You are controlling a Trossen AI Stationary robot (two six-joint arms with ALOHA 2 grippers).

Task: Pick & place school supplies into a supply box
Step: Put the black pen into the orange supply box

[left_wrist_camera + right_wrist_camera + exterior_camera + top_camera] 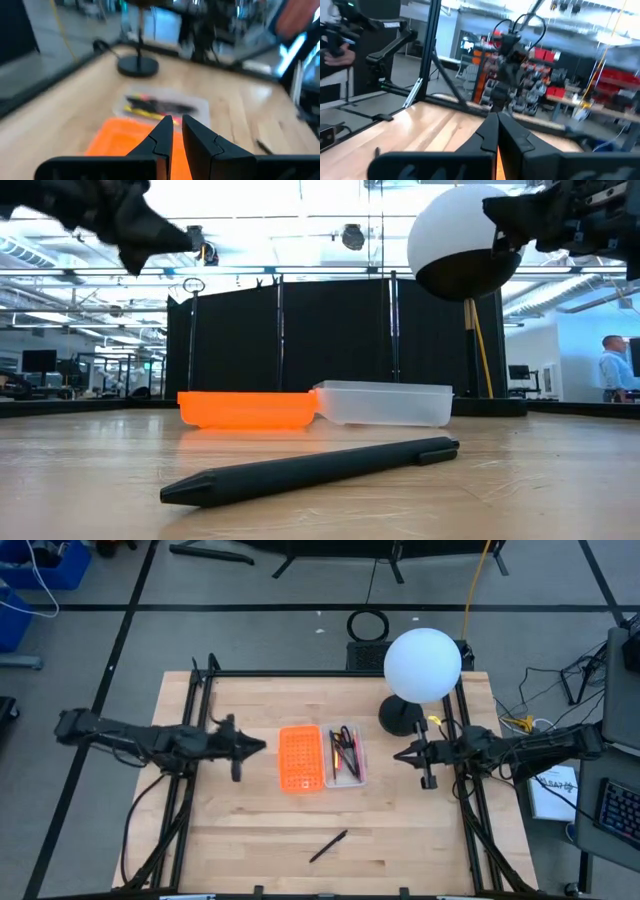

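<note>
Currently left gripper (262, 746) hangs above the table just beside the orange half of the supply box (301, 757), fingers (162, 134) nearly together with a thin gap, nothing held. Right gripper (397, 755) is on the far side of the box, near its clear half, fingers pressed together, empty.

Supply box lies open and flat mid-table: orange grid half toward the left arm, clear half (346, 755) toward the right arm, the two joined. Inside the clear half: several pens and pencils (344, 752), black, yellow and red, lying together. Can tell some of them apart individually.

One black pen (328, 846) lies alone on the table (230, 830) near the front edge, well apart from the box, angled.

White globe lamp (422, 665) stands on a black base behind the right gripper.
</note>
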